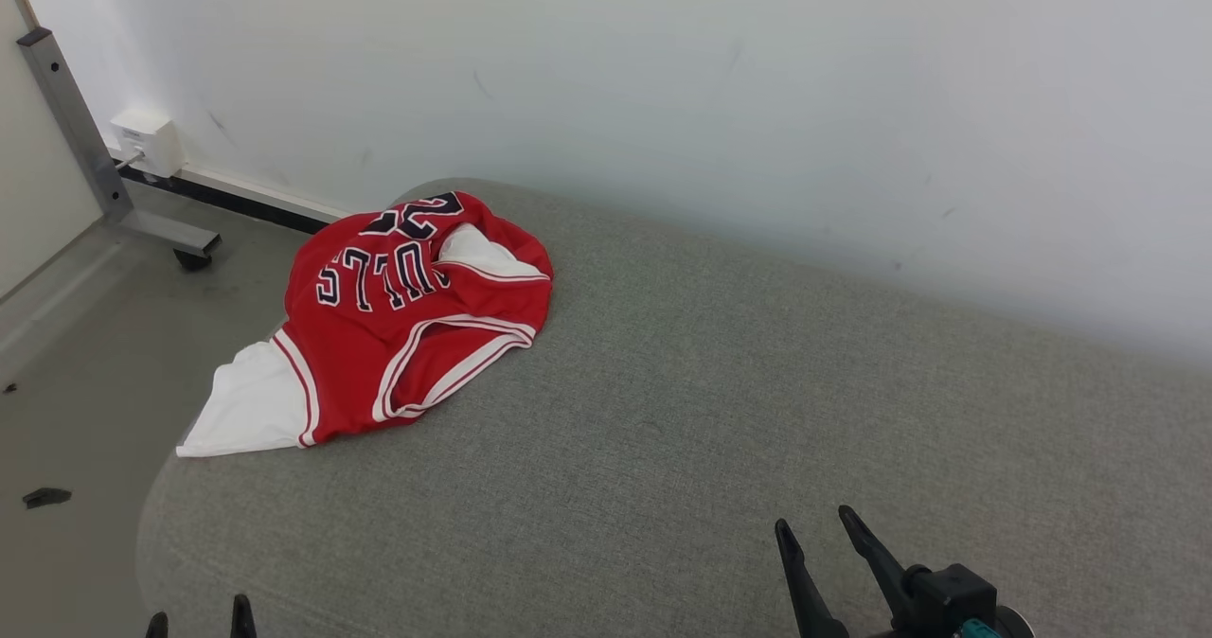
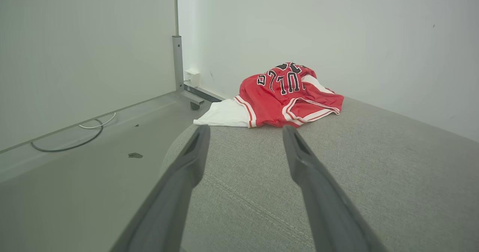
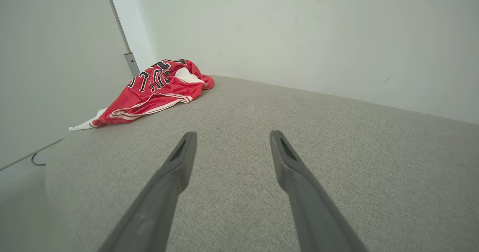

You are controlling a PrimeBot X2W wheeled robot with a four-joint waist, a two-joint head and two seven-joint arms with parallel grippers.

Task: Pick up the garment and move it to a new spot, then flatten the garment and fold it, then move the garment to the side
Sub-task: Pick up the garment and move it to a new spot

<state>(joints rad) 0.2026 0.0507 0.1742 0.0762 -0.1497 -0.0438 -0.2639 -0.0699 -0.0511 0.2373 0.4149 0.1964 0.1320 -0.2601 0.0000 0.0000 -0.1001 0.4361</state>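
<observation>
Across the chest of the garment (image 1: pixel 398 326) run dark letters outlined in white, upside down in the head view; they appear to read "ULLS", with the start of the word lost in a fold, and a dark numeral beyond them is too crumpled to read. It lies on a grey woven upholstered surface (image 1: pixel 710 411) with a rounded edge, set against a plain white wall (image 1: pixel 663 79) marked by a few small scuffs. Grey floor (image 1: pixel 85 354) shows at 9 o'clock, where a metal post (image 1: pixel 71 117) stands on a base with a castor (image 1: pixel 192 259), next to a white box (image 1: pixel 147 141) fixed low on the wall. A small dark scrap (image 1: pixel 45 497) lies on the floor at 8 o'clock, and the left wrist view shows a cable (image 2: pixel 75 140) looped along the floor's edge. The garment is a red sleeveless jersey with white and red trim, bunched in a heap at about 10 o'clock on the surface, its white lining spilling over the near left edge. The left gripper (image 1: pixel 199 622) sits at 7 o'clock and the right gripper (image 1: pixel 812 521) at 5 o'clock, both with fingers spread apart and holding nothing, well apart from the jersey.
</observation>
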